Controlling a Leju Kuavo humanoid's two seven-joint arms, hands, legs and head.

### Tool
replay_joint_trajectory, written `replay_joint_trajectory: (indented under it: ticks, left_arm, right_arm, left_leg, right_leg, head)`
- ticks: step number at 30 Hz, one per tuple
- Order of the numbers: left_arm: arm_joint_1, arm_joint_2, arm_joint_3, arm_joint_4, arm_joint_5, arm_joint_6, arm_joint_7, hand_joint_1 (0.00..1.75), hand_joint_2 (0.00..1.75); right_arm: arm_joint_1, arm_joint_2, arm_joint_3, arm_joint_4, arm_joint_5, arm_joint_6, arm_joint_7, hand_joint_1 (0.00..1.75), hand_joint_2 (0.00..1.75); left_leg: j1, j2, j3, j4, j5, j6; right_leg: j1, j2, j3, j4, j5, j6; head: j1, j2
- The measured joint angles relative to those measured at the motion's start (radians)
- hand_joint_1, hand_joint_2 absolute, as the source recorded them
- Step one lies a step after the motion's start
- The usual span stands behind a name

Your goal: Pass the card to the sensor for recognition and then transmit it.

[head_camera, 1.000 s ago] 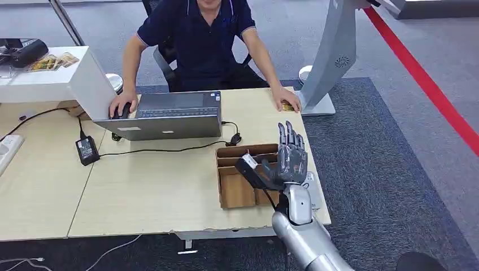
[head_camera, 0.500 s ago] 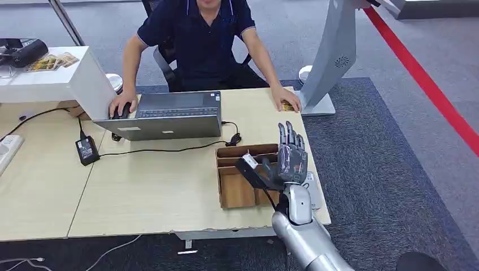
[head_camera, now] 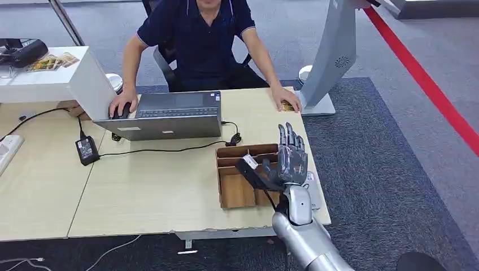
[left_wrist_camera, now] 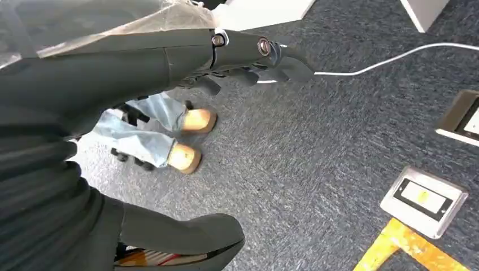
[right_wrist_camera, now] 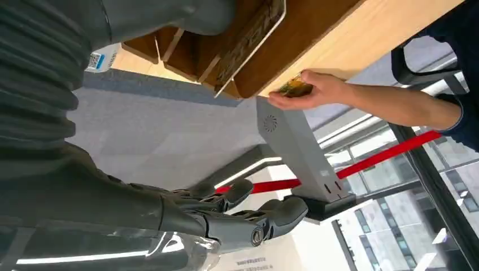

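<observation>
Plainly, the left hand (left_wrist_camera: 243,56) hung by the robot's side over grey carpet (left_wrist_camera: 316,164), fingers extended with nothing in them, idle because the job fell to the other arm.

On the desk (head_camera: 152,186), a person's hand rested on a mouse beside the laptop (head_camera: 169,116), whose cable trailed toward the cardboard organiser (head_camera: 237,189).

The right hand (head_camera: 285,161) was raised above that organiser, fingers extended upward and the thumb pressing a dark card (head_camera: 248,168) against the palm, so the card stood tilted and free of the slots. That posture suits carrying it to the reader.

Further right, the person's other hand (head_camera: 285,101) lay on a small yellowish card at the foot of the grey sensor stand (head_camera: 333,62), probably waiting to receive.

The head view gave the layout but little of the grip. The right wrist view showed the card's printed face and edge (right_wrist_camera: 248,42) close against the thumb, plus the stand's dark head (right_wrist_camera: 330,206), which the head view cropped.
</observation>
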Motion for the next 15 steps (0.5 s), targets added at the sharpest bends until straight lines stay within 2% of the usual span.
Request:
replay_joint_trajectory:
  ticks: [15]
  left_arm:
    - [0.0,0.0,-0.011,0.0,0.0,0.0,0.0,0.0,1.75]
  right_arm:
    - [-0.001,-0.002,0.0,0.01,-0.002,0.0,0.0,0.24,1.75]
  left_leg:
    - [0.0,0.0,0.0,0.0,0.0,0.0]
  right_leg:
    - [0.0,0.0,0.0,0.0,0.0,0.0]
  head:
    - [0.0,0.0]
